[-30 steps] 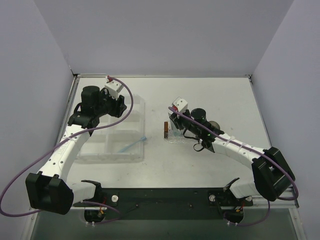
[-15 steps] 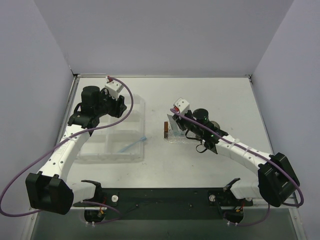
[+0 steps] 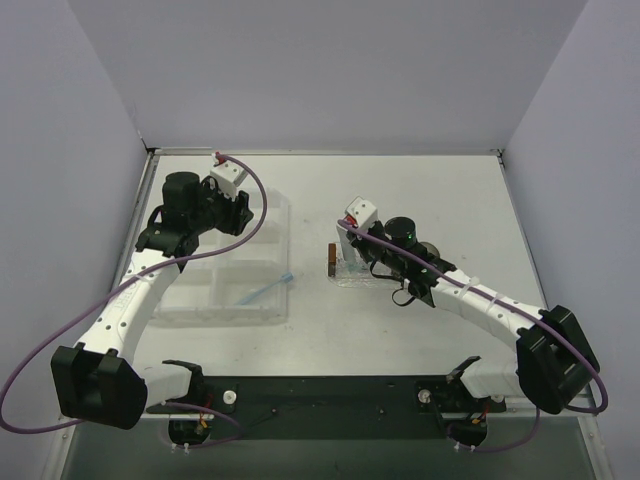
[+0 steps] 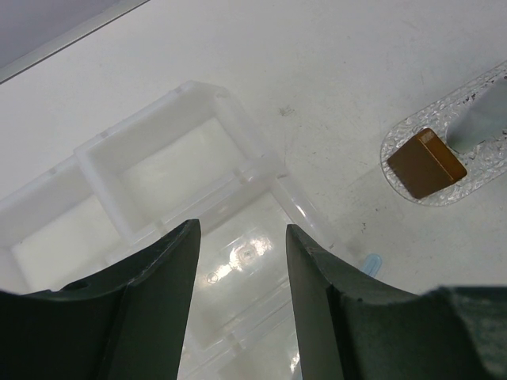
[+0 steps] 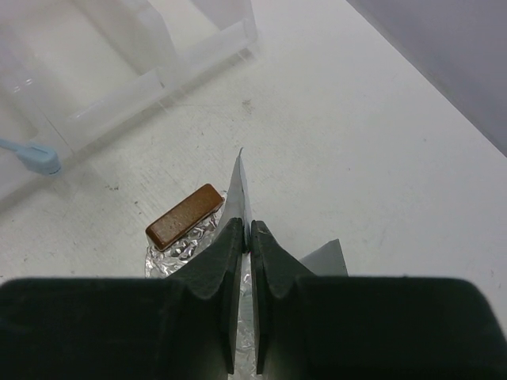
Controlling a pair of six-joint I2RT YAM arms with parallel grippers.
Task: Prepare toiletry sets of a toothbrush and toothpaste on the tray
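My right gripper (image 5: 245,226) is shut on the thin flat end of a pale grey toothpaste tube (image 5: 240,186), which stands edge-on over the sparkly clear tray (image 5: 176,255). In the top view this gripper (image 3: 352,252) hangs over the tray (image 3: 345,277). The light-blue toothbrush (image 3: 266,290) lies in the clear compartment box; its head (image 5: 37,157) shows in the right wrist view. My left gripper (image 4: 242,231) is open with nothing between its fingers, above the box's compartments. From there the tray (image 4: 400,131) lies off to the right.
A brown rectangular block (image 5: 184,215) lies on the tray's left end, and the top view shows the block (image 3: 332,260) as well. The clear compartment box (image 3: 225,300) fills the left side of the table. A small round object (image 3: 430,248) sits beside the right arm.
The right gripper's jaws have closed on the flat end of the toothpaste tube over the tray, and the arm has shifted slightly. The left arm has not moved.
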